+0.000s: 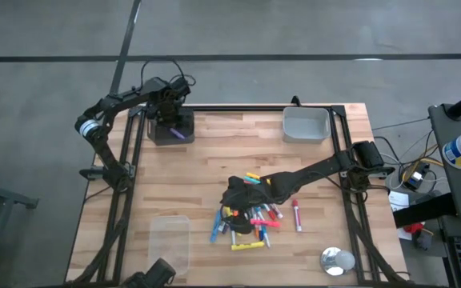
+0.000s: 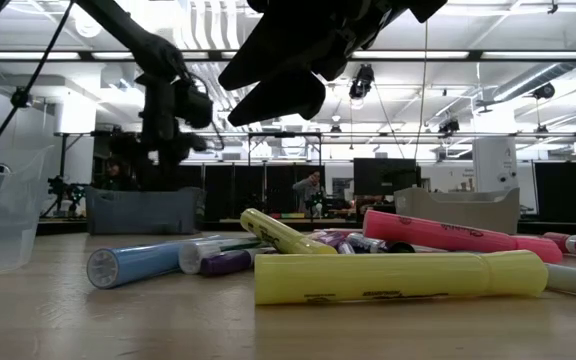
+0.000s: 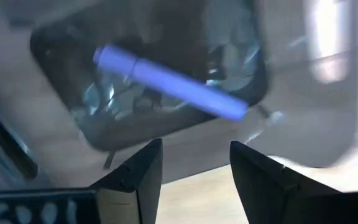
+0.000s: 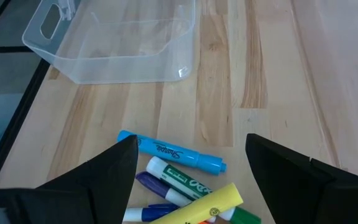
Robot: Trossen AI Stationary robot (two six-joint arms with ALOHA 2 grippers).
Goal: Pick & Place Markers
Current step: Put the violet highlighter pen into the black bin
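Right tool point(image 4: 190, 177) spread wide above markers point(image 1: 250, 220), empty; left tool point(image 3: 194, 168) spread, empty

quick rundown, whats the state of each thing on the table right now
left gripper: jaws open, empty, over the dark bin
dark bin: holds one purple marker
right gripper: jaws open, empty, over the marker pile
marker pile: capped, lying loose on the wood
clear bin: upright, nothing in it
grey bin: upright, looks empty
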